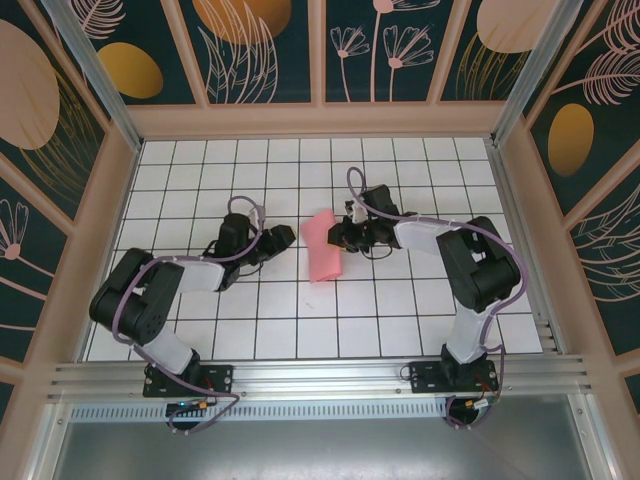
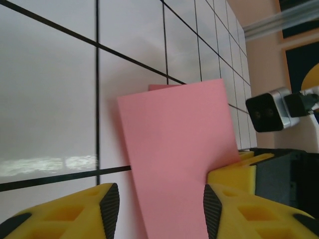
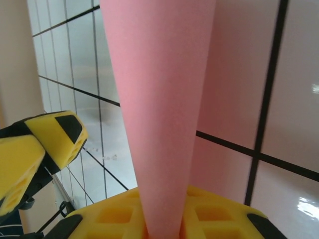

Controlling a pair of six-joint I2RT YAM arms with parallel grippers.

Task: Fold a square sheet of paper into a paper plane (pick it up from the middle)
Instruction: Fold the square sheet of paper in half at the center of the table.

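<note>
One salmon-pink square sheet of paper [image 1: 323, 247], folded, mid-tabletop [image 1: 400, 310] between two grippers. At its 3 o'clock edge, right gripper [image 1: 345, 235], jaws clenched on a lifted flap. At 9 o'clock, left gripper [image 1: 285, 238], jaws parted toward the sheet.

Robot lab cell: gridded table [image 1: 400, 310], printed wall panels [image 1: 260, 50], aluminium frame [image 1: 320, 378].

One salmon-pink sheet of paper [image 1: 324, 250], middle of the frame. Two black arms: left arm [image 1: 180, 275] at lower left, right arm [image 1: 455, 245] at right. Two grippers: left gripper [image 1: 286, 237], right gripper [image 1: 340, 238], each with two yellow fingers [image 2: 234, 211]. One white gridded tabletop [image 1: 400, 320].
</note>
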